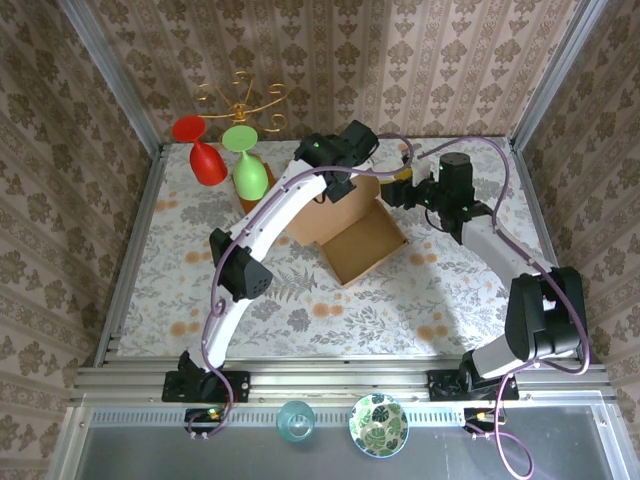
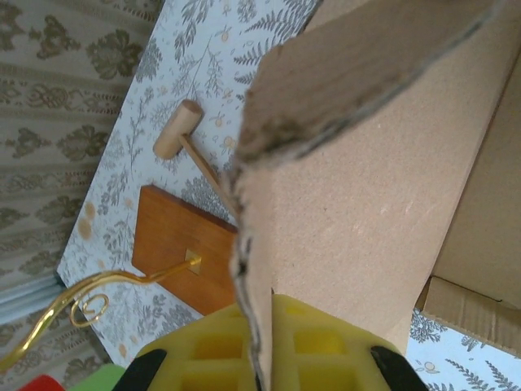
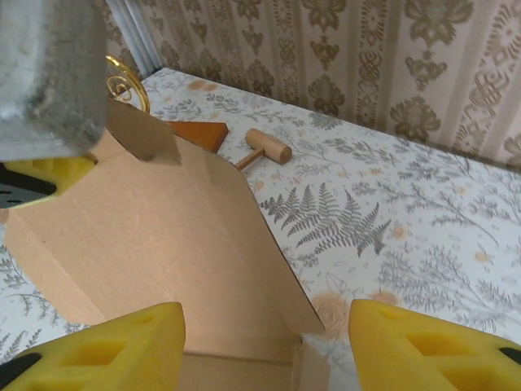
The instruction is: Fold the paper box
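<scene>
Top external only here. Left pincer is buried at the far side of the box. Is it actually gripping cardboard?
Observer: Yes. In the left wrist view the left pincer is shut on a raised flap edge of the paper box, with the cardboard between its yellow pads.
Operator: Right one?
Observer: In the right wrist view the right pincer is open, jaws wide apart and facing a box panel, nothing pinched.
Operator: Anything behind the box?
Observer: A small wooden mallet lies on the table beside the wooden board.
</scene>
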You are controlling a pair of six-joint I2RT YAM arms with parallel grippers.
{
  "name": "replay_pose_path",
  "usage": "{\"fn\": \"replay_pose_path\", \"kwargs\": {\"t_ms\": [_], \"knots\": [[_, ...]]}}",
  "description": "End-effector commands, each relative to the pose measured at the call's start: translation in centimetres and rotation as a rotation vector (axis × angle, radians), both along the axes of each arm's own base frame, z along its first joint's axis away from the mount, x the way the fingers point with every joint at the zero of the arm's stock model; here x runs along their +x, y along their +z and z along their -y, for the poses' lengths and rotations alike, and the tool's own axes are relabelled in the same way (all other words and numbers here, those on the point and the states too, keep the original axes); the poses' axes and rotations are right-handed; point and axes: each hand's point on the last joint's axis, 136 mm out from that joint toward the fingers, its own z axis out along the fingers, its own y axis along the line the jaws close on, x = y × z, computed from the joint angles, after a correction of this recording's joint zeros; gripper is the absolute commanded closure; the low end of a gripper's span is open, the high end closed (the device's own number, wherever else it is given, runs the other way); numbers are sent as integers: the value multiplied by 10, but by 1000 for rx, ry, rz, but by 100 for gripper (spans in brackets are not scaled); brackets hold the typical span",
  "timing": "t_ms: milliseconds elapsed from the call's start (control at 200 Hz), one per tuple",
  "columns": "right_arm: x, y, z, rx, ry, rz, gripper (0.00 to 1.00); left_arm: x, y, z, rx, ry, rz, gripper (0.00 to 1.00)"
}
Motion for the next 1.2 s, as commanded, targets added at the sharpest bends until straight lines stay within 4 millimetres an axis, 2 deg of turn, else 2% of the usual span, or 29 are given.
{"fn": "replay_pose_path", "kwargs": {"t_ms": [0, 180, 290, 370, 560, 615, 645, 705, 760, 800, 815, 885, 940, 995, 1055, 1190], "knots": [[1, 0, -16, -100, 96, 66, 43, -8, 14, 15, -3, -113, 26, 100], [9, -8, -21, -147, 89, 68, 44, -14, 13, 24, -4, -159, 14, 100], [7, -14, -22, -176, 90, 52, 49, -15, 12, 25, 4, -166, 16, 100], [3, -15, -20, -182, 85, 45, 57, -15, 12, 24, 3, -164, 15, 100], [-1, -23, -16, -210, 69, 35, 89, -17, 15, 30, -31, -159, 17, 100], [-2, -25, -16, -221, 68, 33, 100, -18, 19, 33, -62, -148, 19, 86], [-2, -27, -14, -226, 60, 30, 100, -19, 23, 35, -86, -138, 25, 79], [-1, -29, -11, -235, 39, 32, 100, -20, 34, 38, -166, -92, 40, 58], [-2, -29, -6, -236, 22, 42, 100, -21, 46, 37, -262, -39, 44, 47], [-2, -28, -2, -232, 11, 50, 100, -24, 56, 34, -339, 5, 36, 45], [-2, -28, -1, -231, 8, 50, 100, -24, 59, 33, -365, 18, 31, 40], [-5, -29, 6, -226, -2, 55, 100, -31, 78, 19, -514, 125, 7, 38], [-7, -26, 12, -227, -15, 72, 100, -39, 90, 6, -619, 203, -20, 40], [-8, -24, 17, -225, -23, 84, 100, -50, 90, -8, -713, 286, -65, 43], [-10, -25, 21, -224, -30, 85, 100, -61, 88, -24, -825, 375, -112, 45], [-13, -31, 27, -207, -40, 85, 100, -83, 45, -66, -958, 572, -239, 49]]}}
